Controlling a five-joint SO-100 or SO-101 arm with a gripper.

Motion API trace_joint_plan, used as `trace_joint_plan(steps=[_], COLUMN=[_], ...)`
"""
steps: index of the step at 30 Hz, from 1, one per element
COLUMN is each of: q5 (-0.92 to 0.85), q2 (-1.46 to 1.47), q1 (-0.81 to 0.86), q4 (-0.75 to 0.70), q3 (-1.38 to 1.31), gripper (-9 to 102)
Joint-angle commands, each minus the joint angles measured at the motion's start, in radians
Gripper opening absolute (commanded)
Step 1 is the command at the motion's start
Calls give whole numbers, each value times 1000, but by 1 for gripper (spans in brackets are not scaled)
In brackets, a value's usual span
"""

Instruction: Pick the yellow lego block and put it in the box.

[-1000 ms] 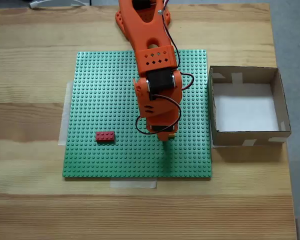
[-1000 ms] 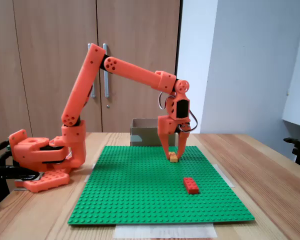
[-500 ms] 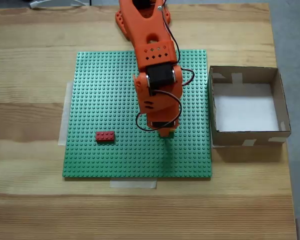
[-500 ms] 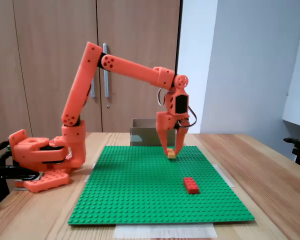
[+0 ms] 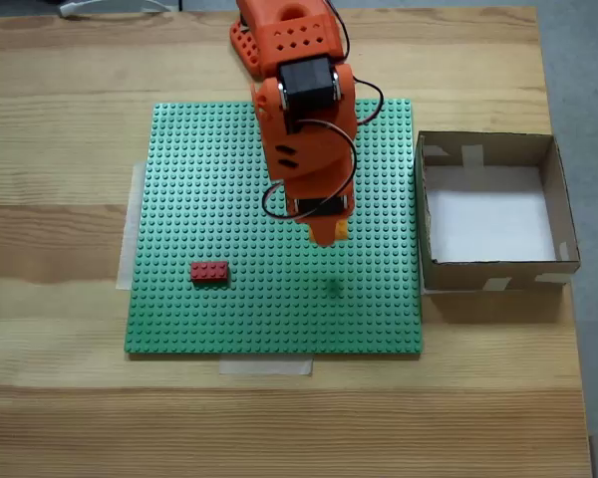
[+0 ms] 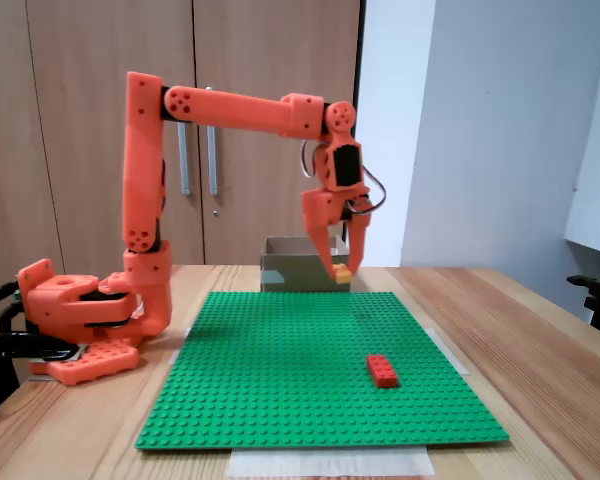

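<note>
The yellow lego block (image 6: 341, 272) is now in the air, clamped between the fingertips of the gripper (image 6: 339, 270), clearly above the green baseplate (image 6: 310, 390). One second ago it sat on the plate with the fingers around it; half a second ago it was only just off the studs. In the fixed view from above a small yellow edge of it shows beside the gripper tip (image 5: 324, 235), and a faint shadow lies on the plate below.

The arm (image 6: 230, 105) has risen: its upper link stands nearly upright and the forearm runs about level. The pick appears to have succeeded, since the fingers are closed on the block and it came up with them.

The box (image 5: 563, 214) stands just beside the right edge of the plate in the view from above, and its white floor is bare. The carry to it is not yet done. The red brick (image 5: 209, 271) rests on the plate, well apart from the gripper.
</note>
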State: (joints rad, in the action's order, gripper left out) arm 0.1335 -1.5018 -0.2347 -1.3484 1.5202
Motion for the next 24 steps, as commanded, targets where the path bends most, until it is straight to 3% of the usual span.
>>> trace_joint_plan(steps=[1, 10, 18, 24], q5=[-37, -67, -40, -40], q2=[-221, -457, -454, -425], q1=[-17, -103, -281, -394], q4=[-17, -72, -107, -43], q3=[52, 126, -12, -34], gripper=[-1, -1, -1, -1])
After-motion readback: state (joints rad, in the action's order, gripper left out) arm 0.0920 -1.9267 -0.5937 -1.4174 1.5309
